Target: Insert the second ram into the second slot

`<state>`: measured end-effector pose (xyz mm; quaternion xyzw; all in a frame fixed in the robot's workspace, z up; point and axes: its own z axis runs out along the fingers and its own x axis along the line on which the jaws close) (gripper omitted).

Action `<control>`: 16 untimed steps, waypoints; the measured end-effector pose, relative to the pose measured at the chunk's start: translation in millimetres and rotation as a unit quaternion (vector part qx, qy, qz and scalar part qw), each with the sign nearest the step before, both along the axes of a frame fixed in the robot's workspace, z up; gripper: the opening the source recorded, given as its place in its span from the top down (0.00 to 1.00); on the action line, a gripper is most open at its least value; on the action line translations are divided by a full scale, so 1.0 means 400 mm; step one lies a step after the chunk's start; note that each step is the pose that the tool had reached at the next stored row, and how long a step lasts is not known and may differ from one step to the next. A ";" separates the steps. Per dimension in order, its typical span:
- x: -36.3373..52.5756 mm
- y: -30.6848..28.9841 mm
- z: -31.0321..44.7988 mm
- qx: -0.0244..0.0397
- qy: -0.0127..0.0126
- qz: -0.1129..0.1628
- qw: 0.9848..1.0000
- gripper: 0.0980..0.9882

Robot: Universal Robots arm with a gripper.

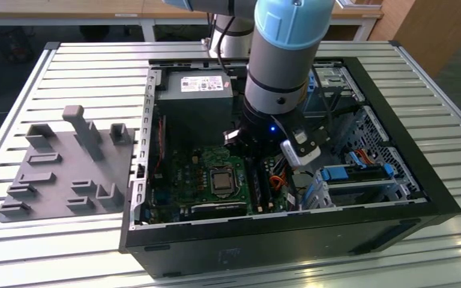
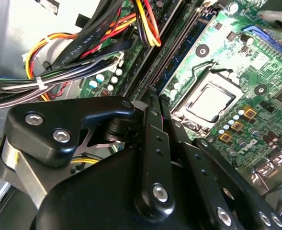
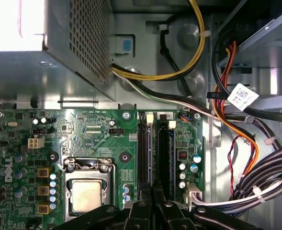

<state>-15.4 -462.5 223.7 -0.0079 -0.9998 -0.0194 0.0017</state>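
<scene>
On the exterior view's left, a grey fixture plate (image 1: 62, 171) is seen lying on the slatted desk (image 1: 94, 66), just beside the open case (image 1: 295, 234). Inside the case, the gripper (image 1: 254, 157) is lowered over the motherboard (image 1: 202, 180), right of the CPU socket (image 3: 86, 194). In the first wrist view, the fingers (image 3: 145, 211) are pressed together, directly over the slots (image 3: 152, 153). The ram (image 3: 151, 158) is seen seated upright in one slot, reaching under the fingertips; whether it is pinched cannot be told.
</scene>
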 end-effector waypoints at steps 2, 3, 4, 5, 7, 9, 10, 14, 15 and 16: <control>0.000 0.000 0.001 0.000 0.000 0.000 1.000 0.96; 0.000 -0.001 0.001 0.000 0.000 0.000 1.000 0.96; 0.000 -0.002 0.001 0.000 0.000 0.000 1.000 0.96; 0.000 -0.005 0.001 0.000 0.000 0.000 1.000 0.96; 0.000 -0.010 0.001 0.000 0.000 0.000 1.000 0.96; 0.000 -0.011 0.001 0.000 0.000 0.000 1.000 0.96; 0.000 -0.011 0.000 0.000 0.000 0.000 1.000 0.96; 0.000 -0.011 -0.002 0.000 0.000 0.000 1.000 0.96; 0.000 -0.011 -0.003 0.000 0.000 0.000 1.000 0.96; 0.000 -0.011 -0.003 0.000 0.000 0.000 1.000 0.96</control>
